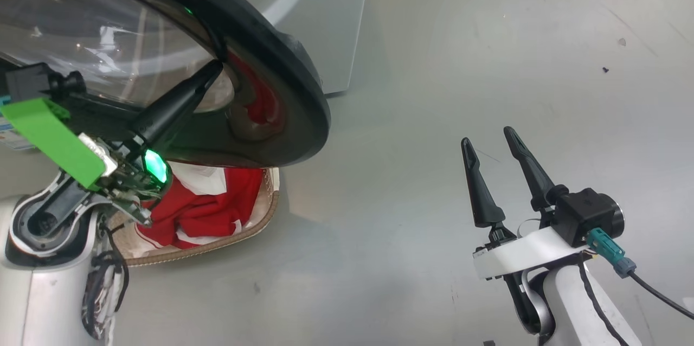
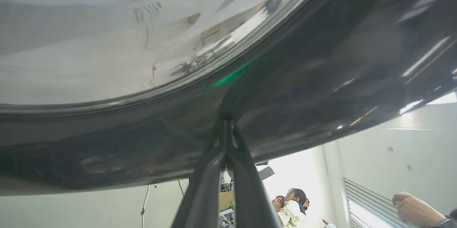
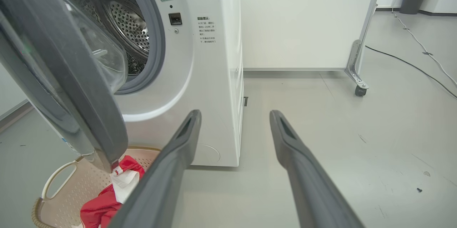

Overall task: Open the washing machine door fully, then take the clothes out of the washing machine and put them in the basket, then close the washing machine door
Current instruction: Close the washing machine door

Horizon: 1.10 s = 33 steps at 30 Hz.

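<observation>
The washing machine door (image 1: 303, 91), with a black rim and a clear bowl, stands partly open over the basket. My left gripper (image 1: 214, 68) is shut, and its tips (image 2: 225, 124) press against the door's glossy rim (image 2: 321, 78). The red and white clothes (image 1: 211, 210) lie in the cream basket (image 1: 217, 247), which sits on the floor under the door. The right wrist view takes in the washing machine (image 3: 210, 78), its steel drum (image 3: 128, 24), the door (image 3: 71, 78), the basket (image 3: 64, 185) and the clothes (image 3: 103, 203). My right gripper (image 1: 488, 136) hangs open and empty over bare floor, right of the machine (image 3: 235, 113).
A white panel on a castor (image 3: 358, 88) stands behind the machine's right side, with cables trailing on the floor beyond it and a dark bin (image 3: 412, 1) far back. People (image 2: 292, 203) and a hand (image 2: 414, 210) appear past the door's edge. Grey floor spreads to the right.
</observation>
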Tool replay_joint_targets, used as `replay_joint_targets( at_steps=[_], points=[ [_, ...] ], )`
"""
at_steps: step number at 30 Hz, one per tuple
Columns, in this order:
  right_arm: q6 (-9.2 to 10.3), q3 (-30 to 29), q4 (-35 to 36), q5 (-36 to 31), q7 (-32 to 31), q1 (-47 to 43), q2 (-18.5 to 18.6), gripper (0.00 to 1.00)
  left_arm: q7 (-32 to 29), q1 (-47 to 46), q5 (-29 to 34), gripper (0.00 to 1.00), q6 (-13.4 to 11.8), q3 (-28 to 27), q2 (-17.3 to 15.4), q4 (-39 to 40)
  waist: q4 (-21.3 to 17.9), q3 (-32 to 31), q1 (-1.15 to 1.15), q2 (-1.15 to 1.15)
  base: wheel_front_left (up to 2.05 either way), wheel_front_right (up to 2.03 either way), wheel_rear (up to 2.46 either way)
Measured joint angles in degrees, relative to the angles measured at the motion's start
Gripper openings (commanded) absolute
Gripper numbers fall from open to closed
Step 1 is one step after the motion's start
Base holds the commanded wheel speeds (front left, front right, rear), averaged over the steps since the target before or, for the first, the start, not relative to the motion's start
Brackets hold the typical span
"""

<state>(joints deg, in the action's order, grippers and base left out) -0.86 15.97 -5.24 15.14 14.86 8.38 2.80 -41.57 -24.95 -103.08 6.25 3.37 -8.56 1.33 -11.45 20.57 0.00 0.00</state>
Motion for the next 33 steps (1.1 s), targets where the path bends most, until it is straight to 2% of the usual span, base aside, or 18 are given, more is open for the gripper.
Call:
replay_joint_targets(
  at_steps=[8, 15, 33],
  points=[
    [0.52, 0.77, 0.51, 1.61, 0.0, 1.97, 0.0, 1.0, 1.58, -6.58, 1.97, 0.0, -0.74, 0.43, 0.69, -5.22, -1.82, 2.46, 0.0, 0.0, 0.0, 0.0, 0.0],
    [0.59, 1.48, 0.41, 2.09, 0.0, 2.89, 0.0, 1.0, 4.36, -11.8, 2.42, 0.0, -0.74, -0.2, 2.68, -10.67, -3.46, 3.45, 0.0, 0.0, 0.0, 0.0, 0.0],
    [1.03, 4.24, -0.1, 2.99, 0.0, 4.42, 0.01, 1.0, 10.67, -22.13, 5.58, 0.0, -0.74, -3.37, 2.98, -23.03, -7.27, 3.7, 0.0, 0.0, 0.0, 0.0, 0.0]
  ],
)
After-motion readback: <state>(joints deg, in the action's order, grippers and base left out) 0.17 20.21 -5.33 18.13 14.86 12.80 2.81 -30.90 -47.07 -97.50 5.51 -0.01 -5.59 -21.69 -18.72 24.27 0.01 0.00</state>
